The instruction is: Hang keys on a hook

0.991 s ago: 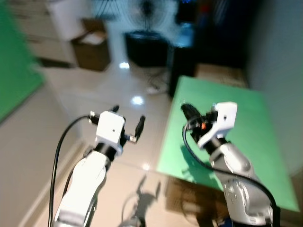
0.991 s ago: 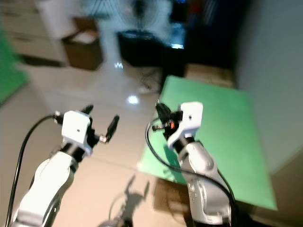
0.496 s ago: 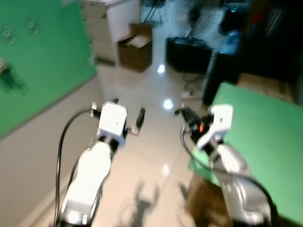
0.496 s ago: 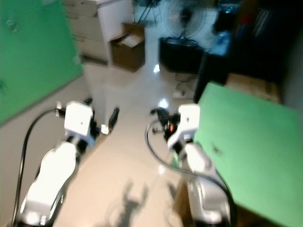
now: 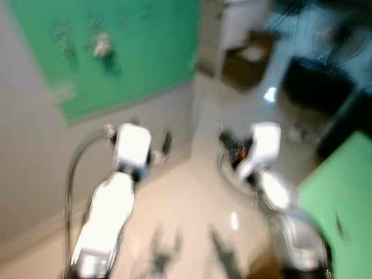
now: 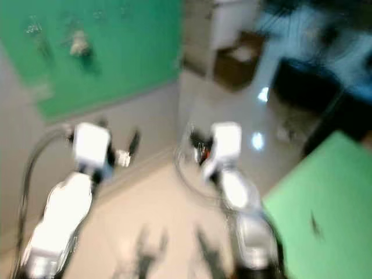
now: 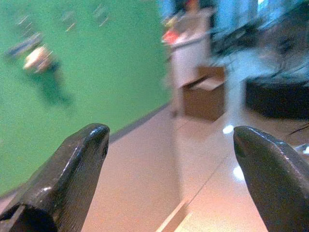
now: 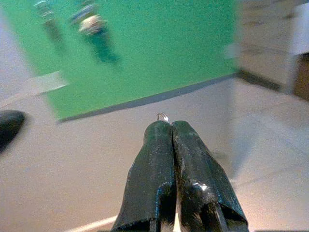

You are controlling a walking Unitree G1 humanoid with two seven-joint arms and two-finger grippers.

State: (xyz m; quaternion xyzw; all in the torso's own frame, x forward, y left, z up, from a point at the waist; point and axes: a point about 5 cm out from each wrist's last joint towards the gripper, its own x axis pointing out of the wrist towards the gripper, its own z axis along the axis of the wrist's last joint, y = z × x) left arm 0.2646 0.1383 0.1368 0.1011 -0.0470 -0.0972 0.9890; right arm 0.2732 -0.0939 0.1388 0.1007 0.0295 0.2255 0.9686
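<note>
Right wrist view: right gripper [image 8: 172,126] pressed tight shut, a small silver key ring [image 8: 162,116] poking out at the tips — keys themselves too hidden to tell. Left gripper [image 7: 171,145] spread wide with nothing in it. Both held up over a shiny pale floor [image 5: 192,215]. Ahead, a green board [image 8: 159,43] on the wall, blurry things [image 8: 94,26] hanging high on it. Off to the right, a green table [image 6: 325,232].

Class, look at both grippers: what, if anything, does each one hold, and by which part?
The right gripper is shut on a small metal key ring, pinched at its fingertips with only a loop showing. The left gripper is open and holds nothing.
</note>
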